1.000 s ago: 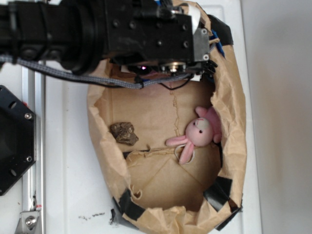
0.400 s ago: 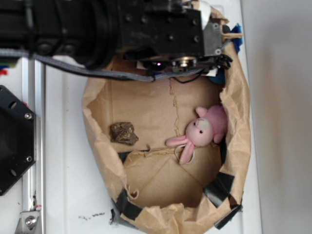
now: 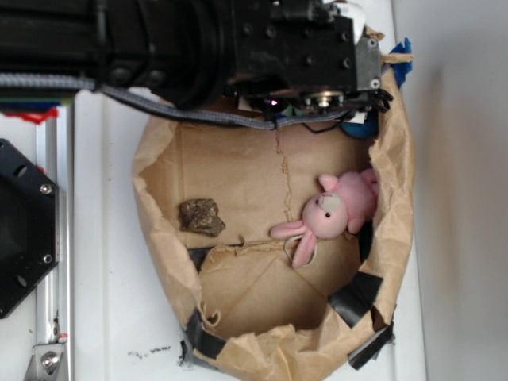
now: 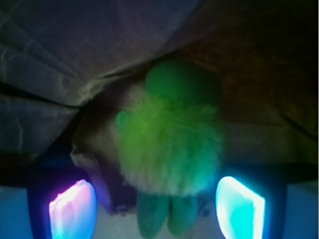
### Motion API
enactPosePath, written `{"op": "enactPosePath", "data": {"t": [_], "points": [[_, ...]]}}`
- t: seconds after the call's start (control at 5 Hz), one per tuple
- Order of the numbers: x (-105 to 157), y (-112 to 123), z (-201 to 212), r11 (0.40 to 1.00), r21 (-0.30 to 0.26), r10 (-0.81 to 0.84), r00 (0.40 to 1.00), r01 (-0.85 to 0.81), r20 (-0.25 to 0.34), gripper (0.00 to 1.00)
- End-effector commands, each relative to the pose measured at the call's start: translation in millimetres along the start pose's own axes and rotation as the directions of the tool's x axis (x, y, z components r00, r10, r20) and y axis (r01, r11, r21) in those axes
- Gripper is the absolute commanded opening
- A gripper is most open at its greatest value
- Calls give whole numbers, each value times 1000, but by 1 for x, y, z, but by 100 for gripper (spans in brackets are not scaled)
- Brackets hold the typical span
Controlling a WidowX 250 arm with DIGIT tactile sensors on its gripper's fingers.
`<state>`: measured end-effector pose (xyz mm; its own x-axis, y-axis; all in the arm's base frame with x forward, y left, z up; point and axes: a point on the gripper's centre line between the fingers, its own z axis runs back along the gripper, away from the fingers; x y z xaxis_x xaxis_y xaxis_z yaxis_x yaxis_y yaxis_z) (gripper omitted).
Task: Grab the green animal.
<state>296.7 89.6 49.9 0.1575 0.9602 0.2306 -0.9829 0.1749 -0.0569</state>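
In the wrist view the green animal, a fuzzy lime-green plush with two darker green feet, fills the middle of the frame against crumpled brown paper. My gripper is open. Its glowing pads stand apart on either side of the toy's lower body, with a gap on each side. In the exterior view the black arm and gripper hang over the top rim of the paper bag. There the green animal is hidden under the arm.
A pink plush bunny lies against the bag's right wall. A brown rock-like lump sits at the left of the bag floor. Black tape patches the lower rim. A metal rail runs down the left.
The arm has shifted to the right along the bag's top rim. The bag's right wall has been pushed outward, and more of the pink bunny's body now shows.
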Motion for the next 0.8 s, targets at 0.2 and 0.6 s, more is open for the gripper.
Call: {"op": "enactPosePath", "data": {"t": [0.2, 0.6], "points": [[13, 3, 0, 1000, 2, -8, 1000, 8, 9, 100], [11, 8, -1, 1000, 15, -17, 1000, 17, 10, 0]]}}
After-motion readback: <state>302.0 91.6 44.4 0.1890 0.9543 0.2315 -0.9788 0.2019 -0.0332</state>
